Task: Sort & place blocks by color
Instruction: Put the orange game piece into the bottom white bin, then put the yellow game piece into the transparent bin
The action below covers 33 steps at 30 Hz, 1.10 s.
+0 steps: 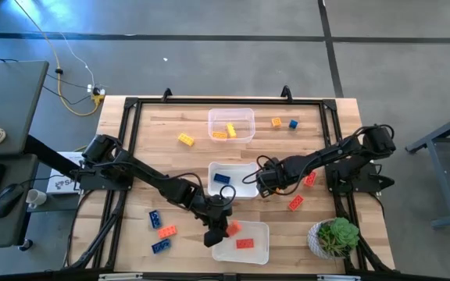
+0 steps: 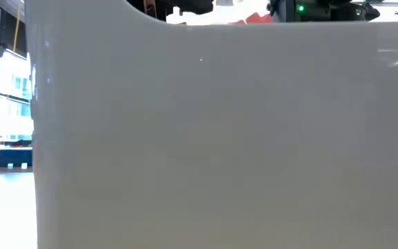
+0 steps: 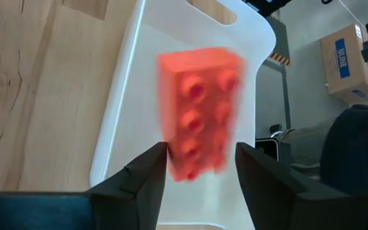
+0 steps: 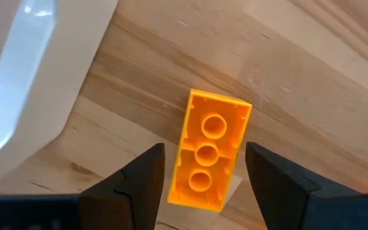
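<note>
My left gripper is open over the near clear tub. A red block shows blurred between and beyond its fingertips, studs toward the camera; it also shows in the high view. My right gripper is open and low over the table beside the middle tub. Its fingers stand on either side of a yellow-orange block, which lies on the wood with its hollow underside up. In the high view, my right gripper hides most of this block. My left gripper's fingers stand at the two long sides of the red block's near end, pointing down over the tub. The block is blurred while the tub is sharp. I cannot tell whether the fingers touch it.
The far tub holds yellow blocks, the middle tub a blue one, the near tub a red one. Loose blocks lie left, right and far. A potted plant stands near right. A tub wall fills the low view.
</note>
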Each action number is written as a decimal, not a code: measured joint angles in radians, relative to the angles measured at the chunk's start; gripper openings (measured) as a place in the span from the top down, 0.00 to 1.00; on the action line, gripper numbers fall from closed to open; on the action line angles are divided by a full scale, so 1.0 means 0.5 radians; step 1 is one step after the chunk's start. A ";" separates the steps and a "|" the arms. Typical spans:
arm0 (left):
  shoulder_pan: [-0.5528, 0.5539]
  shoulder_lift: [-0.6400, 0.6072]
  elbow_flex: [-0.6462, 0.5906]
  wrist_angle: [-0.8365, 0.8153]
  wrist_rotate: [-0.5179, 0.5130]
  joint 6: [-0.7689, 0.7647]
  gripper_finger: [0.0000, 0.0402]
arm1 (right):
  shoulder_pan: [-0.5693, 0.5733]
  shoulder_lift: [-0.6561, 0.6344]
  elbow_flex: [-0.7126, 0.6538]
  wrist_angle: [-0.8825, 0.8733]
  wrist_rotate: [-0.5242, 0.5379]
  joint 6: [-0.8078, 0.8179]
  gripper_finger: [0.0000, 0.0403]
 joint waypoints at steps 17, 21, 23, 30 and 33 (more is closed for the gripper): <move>0.061 -0.030 0.003 0.032 0.121 0.008 0.50 | 0.001 0.002 -0.001 -0.006 0.046 0.006 0.49; 0.065 -0.107 0.002 0.025 0.121 0.034 0.50 | 0.002 0.002 -0.065 0.024 0.014 0.056 0.49; 0.074 -0.160 0.002 0.015 0.120 0.041 0.50 | 0.017 0.003 -0.109 0.069 -0.006 0.060 0.49; 0.164 -0.339 0.002 0.005 0.116 0.098 0.50 | 0.059 0.004 -0.146 0.125 -0.007 0.090 0.49; 0.216 -0.413 0.002 -0.007 0.114 0.132 0.50 | 0.058 0.004 -0.146 0.122 -0.007 0.090 0.53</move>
